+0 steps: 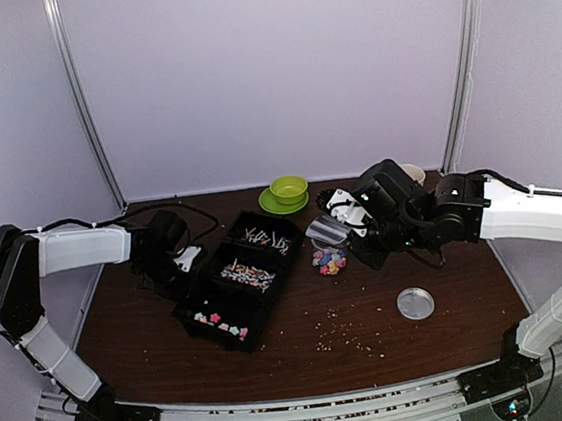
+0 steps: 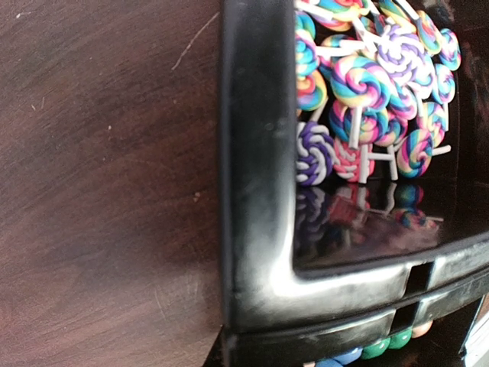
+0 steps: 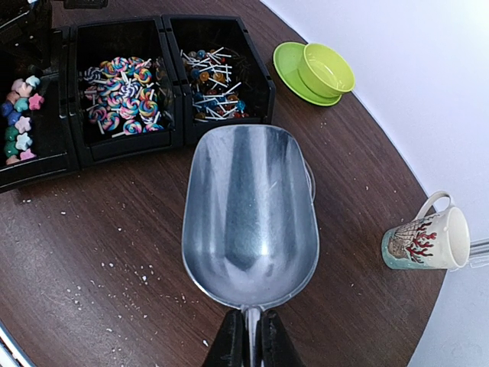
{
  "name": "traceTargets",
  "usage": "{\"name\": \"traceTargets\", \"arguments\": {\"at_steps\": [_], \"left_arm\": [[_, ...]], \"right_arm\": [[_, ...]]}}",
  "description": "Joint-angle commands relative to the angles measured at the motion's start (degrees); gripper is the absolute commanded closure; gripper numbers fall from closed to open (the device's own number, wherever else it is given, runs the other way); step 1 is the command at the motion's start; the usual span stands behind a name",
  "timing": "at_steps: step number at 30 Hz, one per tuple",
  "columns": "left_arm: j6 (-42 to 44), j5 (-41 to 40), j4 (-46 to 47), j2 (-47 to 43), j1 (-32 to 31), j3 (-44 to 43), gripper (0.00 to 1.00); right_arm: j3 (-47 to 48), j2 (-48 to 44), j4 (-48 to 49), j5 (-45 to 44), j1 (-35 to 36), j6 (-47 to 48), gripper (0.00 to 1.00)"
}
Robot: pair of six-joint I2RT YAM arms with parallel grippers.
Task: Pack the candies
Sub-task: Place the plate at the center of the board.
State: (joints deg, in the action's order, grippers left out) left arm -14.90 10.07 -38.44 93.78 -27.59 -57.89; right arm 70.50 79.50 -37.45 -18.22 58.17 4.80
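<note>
Two end effectors reach over the table [image 1: 306, 354]. At left, the left end effector [image 1: 186, 259] is clenched beside three black bins [image 1: 232, 298]; candies [image 1: 223, 325] lie in the lower-left one. At centre sits another heap [image 1: 329, 261]; just above it, the right end effector [image 3: 248, 329] grasps an empty scoop [image 3: 248, 222]

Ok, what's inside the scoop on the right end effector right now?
Nothing: the scoop shows only bare metal inside. The right end effector grips its handle. Whatever sits directly beneath the scoop is hidden by it in the wrist view.
</note>
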Motion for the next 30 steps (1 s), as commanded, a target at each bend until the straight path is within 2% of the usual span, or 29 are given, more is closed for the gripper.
{"name": "traceTargets", "arguments": {"at_steps": [1,12,21,30], "left_arm": [[0.24,2.03,2.98,0.08,-0.68,-2.67,0.93],[0.26,2.42,2.51,0.21,-0.63,-2.87,0.83],[1.76,3.54,2.54,-2.08,-0.69,-3.24,0.62],[3.64,5.21,3.24,-5.22,-0.67,-3.06,0.52]], "right_arm": [[-0.46,-1.18,1.49,-0.33,0.45,0.42,1.0],[-0.23,-1.28,1.2,-0.71,0.57,0.63,1.0],[-0.23,-0.98,1.09,-0.97,0.54,0.66,1.0],[-0.44,-0.91,1.04,-1.21,0.65,0.61,1.0]]}}
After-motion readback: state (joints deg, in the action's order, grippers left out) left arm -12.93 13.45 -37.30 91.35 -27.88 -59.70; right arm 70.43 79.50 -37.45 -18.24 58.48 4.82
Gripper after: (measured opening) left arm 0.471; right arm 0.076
